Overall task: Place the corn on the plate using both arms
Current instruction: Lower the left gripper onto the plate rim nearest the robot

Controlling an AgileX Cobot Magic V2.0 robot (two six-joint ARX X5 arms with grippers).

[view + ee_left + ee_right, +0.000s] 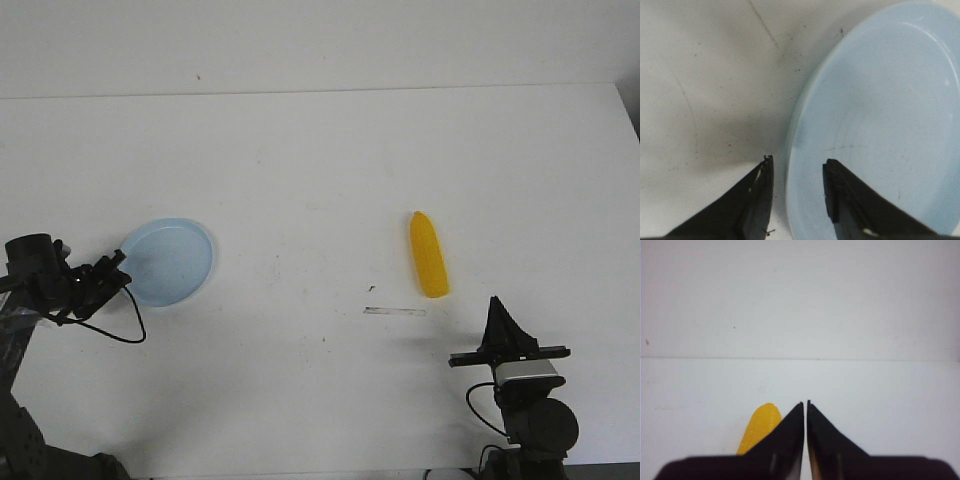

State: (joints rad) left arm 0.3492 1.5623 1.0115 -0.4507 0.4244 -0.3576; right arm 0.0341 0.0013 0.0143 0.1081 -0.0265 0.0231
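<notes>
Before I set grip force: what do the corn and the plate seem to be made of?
The corn looks like smooth, matte yellow plastic: one even colour, no visible kernels, so likely a toy. The plate looks like pale blue, slightly translucent plastic with a soft sheen; faint highlights run along its thin rim. How stiff either one is cannot be told.

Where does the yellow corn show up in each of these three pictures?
Front view: the corn lies right of centre on the white table, just ahead of the right gripper.
Left wrist view: not in it; only the plate shows.
Right wrist view: its tip peeks out beside the fingers.
Shared landmark: the white table.
</notes>
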